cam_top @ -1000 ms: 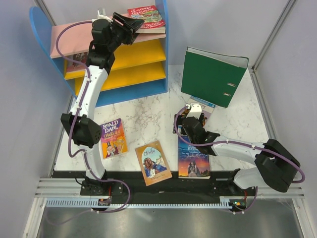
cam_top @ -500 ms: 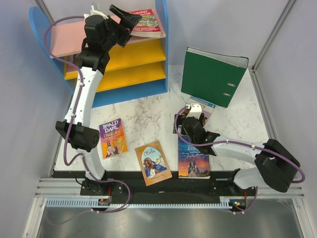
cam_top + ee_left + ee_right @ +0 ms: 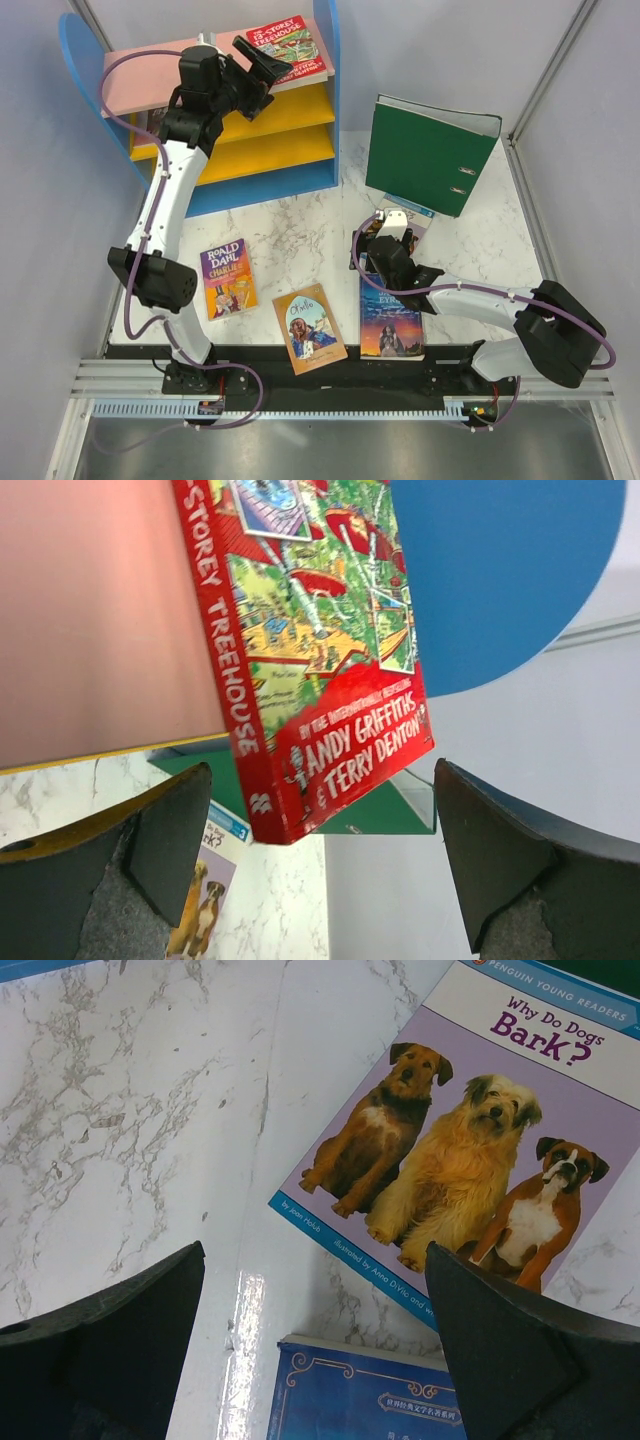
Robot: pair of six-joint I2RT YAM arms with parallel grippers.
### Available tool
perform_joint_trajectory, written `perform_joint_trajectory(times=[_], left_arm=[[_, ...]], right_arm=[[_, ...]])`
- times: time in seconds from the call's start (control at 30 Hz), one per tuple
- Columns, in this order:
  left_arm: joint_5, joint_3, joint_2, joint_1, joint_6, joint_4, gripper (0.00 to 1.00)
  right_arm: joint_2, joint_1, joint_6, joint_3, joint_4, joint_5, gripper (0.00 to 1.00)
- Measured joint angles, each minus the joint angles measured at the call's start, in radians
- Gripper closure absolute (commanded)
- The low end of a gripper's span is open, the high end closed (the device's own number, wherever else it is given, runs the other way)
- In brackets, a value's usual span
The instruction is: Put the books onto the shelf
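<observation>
The red Treehouse book (image 3: 288, 48) lies flat on the pink top board (image 3: 140, 78) of the shelf (image 3: 329, 120), at its right end. In the left wrist view the red book (image 3: 320, 660) sticks out past the board's edge. My left gripper (image 3: 262, 62) (image 3: 320, 855) is open just in front of that corner, touching nothing. On the table lie the Roald Dahl book (image 3: 228, 278), Othello (image 3: 310, 328), Jane Eyre (image 3: 392, 325) and a pale blue dog book (image 3: 470, 1150). My right gripper (image 3: 374, 248) (image 3: 320, 1360) hangs open and empty over Jane Eyre's top edge (image 3: 360, 1400).
A big green binder (image 3: 430, 150) stands at the back right, right of the shelf, with the dog book at its foot. Two yellow boards (image 3: 285, 110) sit under the pink one. Grey walls close in both sides of the table.
My left gripper has opened and let go of the red book, then drawn back a little toward the front. The book stays on the pink board. The right arm has not moved.
</observation>
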Motion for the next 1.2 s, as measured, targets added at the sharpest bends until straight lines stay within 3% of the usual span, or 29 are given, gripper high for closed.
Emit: perform_joint_trajectory(times=[0.2,0.33,0.67,0.87,1.2], left_arm=[[-0.005,-0.062,-0.038,0.000,0.021,-0.011,0.01],[-0.005,-0.079,-0.060,0.000,0.037,-0.010,0.08],[-0.003,-0.163,-0.137,-0.008,0.079,0.016,0.56],[-0.002,-0.175,-0.138,-0.012,0.089,0.026,0.79],[-0.032,-0.171,-0.130,-0.012,0.094,0.031,0.81]], right_arm=[[0.000,0.000,0.000,0.000,-0.006,0.000,0.02],[0.000,0.000,0.000,0.000,-0.006,0.000,0.02],[0.000,0.000,0.000,0.000,-0.009,0.000,0.02],[0.001,0.000,0.000,0.003,-0.014,0.000,0.02],[0.010,0.000,0.000,0.005,-0.017,0.002,0.02]])
